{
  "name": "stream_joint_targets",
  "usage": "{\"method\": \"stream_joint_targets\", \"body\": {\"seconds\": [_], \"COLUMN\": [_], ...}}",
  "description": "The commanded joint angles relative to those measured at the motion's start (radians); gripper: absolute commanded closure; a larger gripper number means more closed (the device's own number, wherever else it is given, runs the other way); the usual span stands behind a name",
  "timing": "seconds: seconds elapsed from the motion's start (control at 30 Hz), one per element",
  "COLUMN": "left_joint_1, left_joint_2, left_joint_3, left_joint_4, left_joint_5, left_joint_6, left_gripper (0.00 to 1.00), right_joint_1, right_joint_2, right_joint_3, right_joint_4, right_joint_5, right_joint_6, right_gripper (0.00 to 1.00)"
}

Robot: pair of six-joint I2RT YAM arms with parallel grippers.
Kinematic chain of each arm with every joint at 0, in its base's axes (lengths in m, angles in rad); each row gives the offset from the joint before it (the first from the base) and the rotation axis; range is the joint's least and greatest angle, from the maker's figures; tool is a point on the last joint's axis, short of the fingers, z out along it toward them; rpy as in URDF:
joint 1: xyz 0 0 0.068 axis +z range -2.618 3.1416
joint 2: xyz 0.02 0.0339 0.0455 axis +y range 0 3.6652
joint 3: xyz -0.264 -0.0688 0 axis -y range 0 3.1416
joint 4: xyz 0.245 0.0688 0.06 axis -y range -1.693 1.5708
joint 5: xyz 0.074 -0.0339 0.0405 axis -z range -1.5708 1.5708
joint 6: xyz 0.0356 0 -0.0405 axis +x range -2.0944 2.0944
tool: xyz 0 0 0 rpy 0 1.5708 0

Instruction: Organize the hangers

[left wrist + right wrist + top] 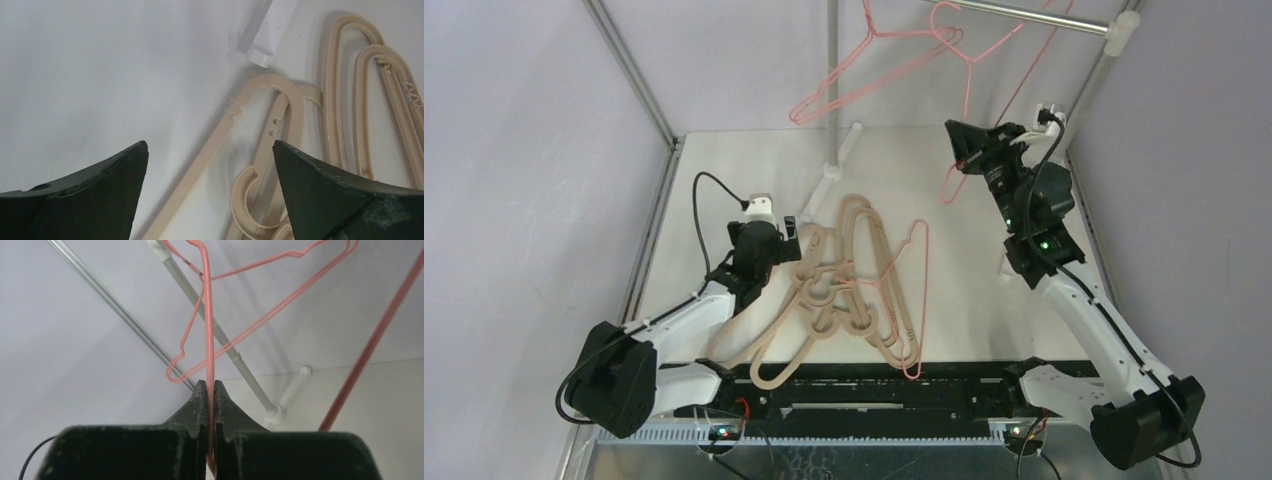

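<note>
Gripping a thin pink wire hanger (208,315) tightly, the right pincer (210,386) is holding it up at the far right, near the rack rail (1024,14). The left pincer (210,146) is hovering, spread wide, over the beige hangers (844,285), which are lying tangled on the surface (984,300).

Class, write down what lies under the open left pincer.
Beneath the left pincer lie the looped ends of beige hangers on the white table; its dark fingers cover parts of them.
</note>
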Motion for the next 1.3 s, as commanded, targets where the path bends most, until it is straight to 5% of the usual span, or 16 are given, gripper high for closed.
{"method": "stream_joint_targets", "body": {"seconds": [0.0,0.6,0.73,0.9,1.2,1.27], "left_joint_1": [-0.004,-0.003,-0.004,-0.004,-0.004,-0.004], "left_joint_2": [-0.001,-0.003,-0.003,-0.001,-0.004,-0.004], "left_joint_3": [0.038,0.036,0.035,0.035,0.035,0.035], "left_joint_4": [0.025,0.022,0.022,0.022,0.021,0.022], "left_joint_5": [-0.015,-0.021,-0.019,-0.020,-0.025,-0.023], "left_joint_6": [-0.003,0.000,-0.001,-0.001,0.003,0.003], "left_gripper": [0.00,0.00,0.00,0.00,0.00,0.00], "right_joint_1": [-0.053,-0.114,-0.120,-0.128,-0.117,-0.116], "right_joint_2": [0.063,0.289,0.298,0.299,0.272,0.270], "right_joint_3": [0.050,0.087,0.087,0.083,0.068,0.068], "right_joint_4": [0.188,0.353,0.250,0.207,0.123,0.116], "right_joint_5": [-0.074,-0.039,0.003,0.003,0.023,0.022], "right_joint_6": [0.114,0.295,0.313,0.308,0.246,0.229], "right_gripper": [1.00,1.00,0.79,0.72,0.72,0.80]}}
